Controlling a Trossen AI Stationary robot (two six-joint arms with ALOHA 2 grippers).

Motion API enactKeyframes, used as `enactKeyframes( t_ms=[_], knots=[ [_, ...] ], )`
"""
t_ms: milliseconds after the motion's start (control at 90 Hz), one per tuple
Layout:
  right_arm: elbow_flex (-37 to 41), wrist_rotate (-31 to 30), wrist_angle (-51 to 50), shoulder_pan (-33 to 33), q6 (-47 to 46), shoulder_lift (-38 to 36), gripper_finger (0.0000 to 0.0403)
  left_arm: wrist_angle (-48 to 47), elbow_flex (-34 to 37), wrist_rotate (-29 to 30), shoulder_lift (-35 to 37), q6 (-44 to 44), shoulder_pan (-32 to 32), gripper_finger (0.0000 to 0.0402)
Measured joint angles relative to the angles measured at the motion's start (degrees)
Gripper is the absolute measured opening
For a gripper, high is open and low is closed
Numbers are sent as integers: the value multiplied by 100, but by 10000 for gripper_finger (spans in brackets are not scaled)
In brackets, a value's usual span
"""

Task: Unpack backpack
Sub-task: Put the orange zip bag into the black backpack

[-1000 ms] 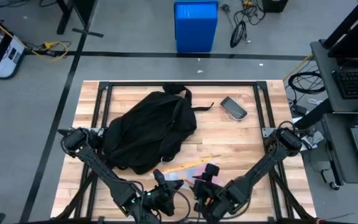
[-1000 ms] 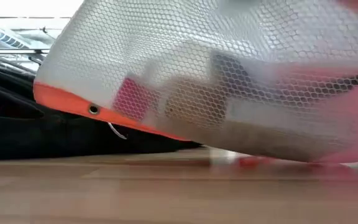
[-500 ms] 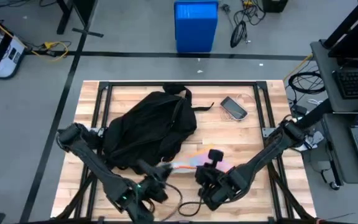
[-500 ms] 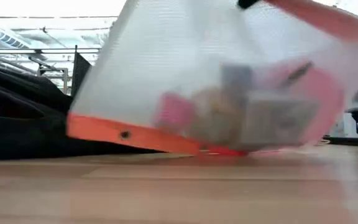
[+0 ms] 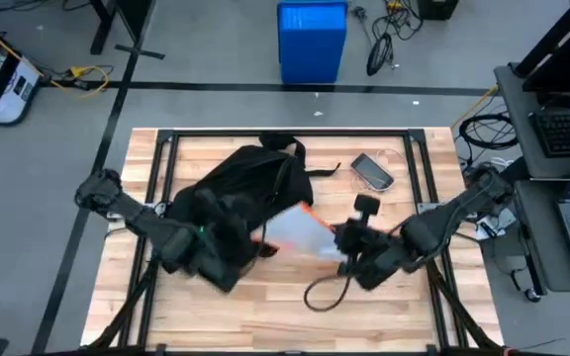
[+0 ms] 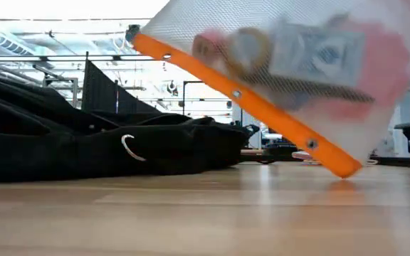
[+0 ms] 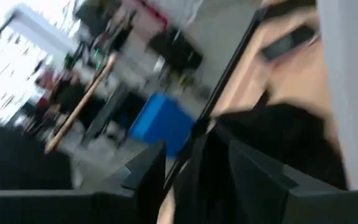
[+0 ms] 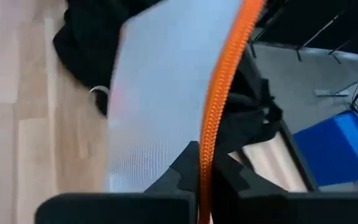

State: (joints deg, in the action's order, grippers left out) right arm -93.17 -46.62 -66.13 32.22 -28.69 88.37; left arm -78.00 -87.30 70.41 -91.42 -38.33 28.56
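Note:
The black backpack [image 5: 231, 198] lies slumped on the table's left half, also in the low view [image 6: 84, 146]. A white mesh pouch [image 5: 300, 229] with an orange zipper edge [image 6: 240, 96] and small items inside hangs in the air beside the backpack's right side. My right gripper [image 5: 349, 242] is shut on the pouch. My left gripper [image 5: 253, 237] hovers open over the backpack's near part, its fingers [image 7: 148, 168] apart with black fabric beyond them, touching nothing that shows. My right gripper pinches the pouch's orange zipper edge [image 8: 205, 163] between its two fingers, coming roughly level from the table's right side. The edge runs lengthwise through the fingers. The pouch [image 6: 297, 57] hangs tilted, its low corner [image 6: 344, 169] close above the wood.
A small dark phone-like item [image 5: 372, 170] lies at the far right of the table. A black cable [image 5: 325, 292] loops from my right gripper above the table. A metal frame [image 5: 285, 135] borders the tabletop. A blue bin [image 5: 312, 42] stands on the floor beyond.
My right gripper has gone up and toward the far edge with the pouch, which has come off the table and tipped so its orange edge slants. My left gripper has gone from the near edge toward the backpack.

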Motion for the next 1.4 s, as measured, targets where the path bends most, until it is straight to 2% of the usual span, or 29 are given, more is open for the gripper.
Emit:
enactKeyframes(
  t_ms=[100, 244, 356, 478, 600, 733, 856, 967, 1033, 1167, 1400],
  knots=[
    [0, -19, -6, -83, 140, -160, 0, -292, 123, -394, 2, -230, -630, 164],
    [0, 37, -155, -117, 237, -228, 0, -216, 492, -1516, 2, -234, -1643, 164],
    [0, 143, -388, -115, 124, -270, 0, 387, 926, -2174, 2, 41, -2283, 164],
    [0, 236, -679, -115, -89, -279, 0, 1288, 1341, -2832, -2, 893, -2856, 164],
    [0, 354, -925, -114, -231, -287, 0, 1799, 1643, -2845, -2, 1464, -3326, 164],
    [0, 368, -1102, -110, -327, -374, 0, 1912, 1825, -2806, -2, 1566, -3824, 164],
    [0, 357, -1163, -112, -322, -534, 0, 2502, 2113, -2830, -2, 2076, -4194, 164],
    [0, 341, -1205, -112, -321, -668, 0, 3271, 2340, -3494, -2, 2480, -4427, 164],
    [-2, 305, -1207, -122, -313, -728, 0, 3622, 2416, -3571, -2, 2529, -4453, 164],
    [-4, 303, -1206, -152, -279, -773, 0, 3707, 2498, -3071, -2, 2884, -4512, 164],
    [-4, 311, -1150, -244, -226, -773, 0, 3604, 2529, -3478, -46, 3111, -4765, 161]
  ],
)
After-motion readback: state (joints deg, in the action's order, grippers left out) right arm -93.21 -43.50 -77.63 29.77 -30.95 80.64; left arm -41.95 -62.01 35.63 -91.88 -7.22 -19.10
